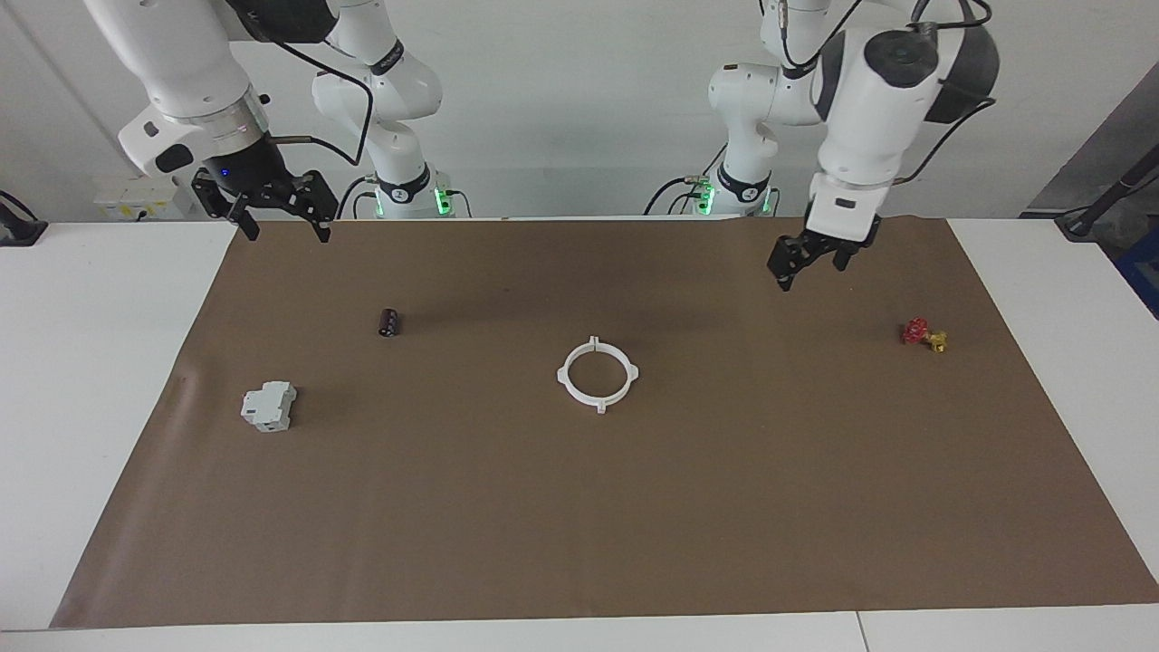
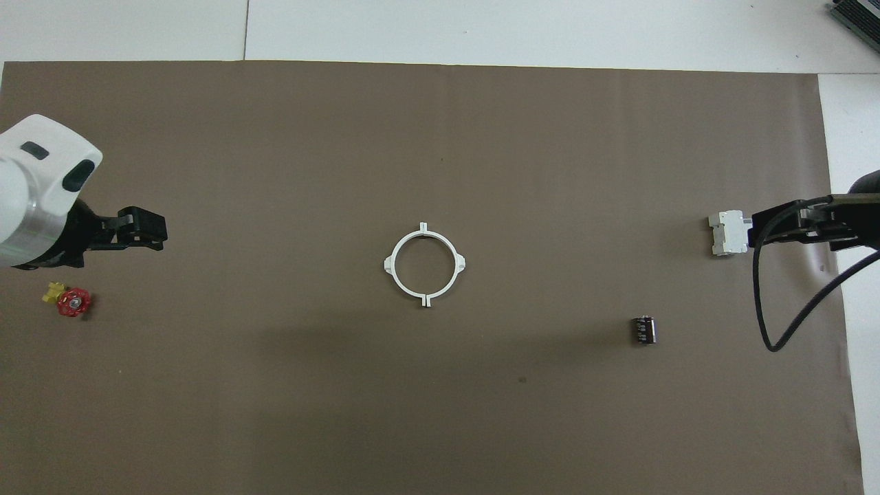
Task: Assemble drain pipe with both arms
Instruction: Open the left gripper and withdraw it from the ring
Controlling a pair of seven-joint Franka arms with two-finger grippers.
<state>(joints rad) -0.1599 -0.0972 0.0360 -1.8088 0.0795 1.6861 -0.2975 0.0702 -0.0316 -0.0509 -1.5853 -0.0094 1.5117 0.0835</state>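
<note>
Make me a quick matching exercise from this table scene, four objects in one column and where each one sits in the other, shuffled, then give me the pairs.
1. white ring
2. red-and-yellow valve
3. grey-white block
4. dark cylinder

A. toward the right arm's end, nearer to the robots than the block
B. middle of the brown mat
C. toward the left arm's end
D. toward the right arm's end, farther from the robots than the cylinder

Pairs: 1-B, 2-C, 3-D, 4-A

right gripper (image 2: 801, 230) partly cut off by overhead view's edge, grey-white block (image 2: 729, 233) partly hidden beneath it
</note>
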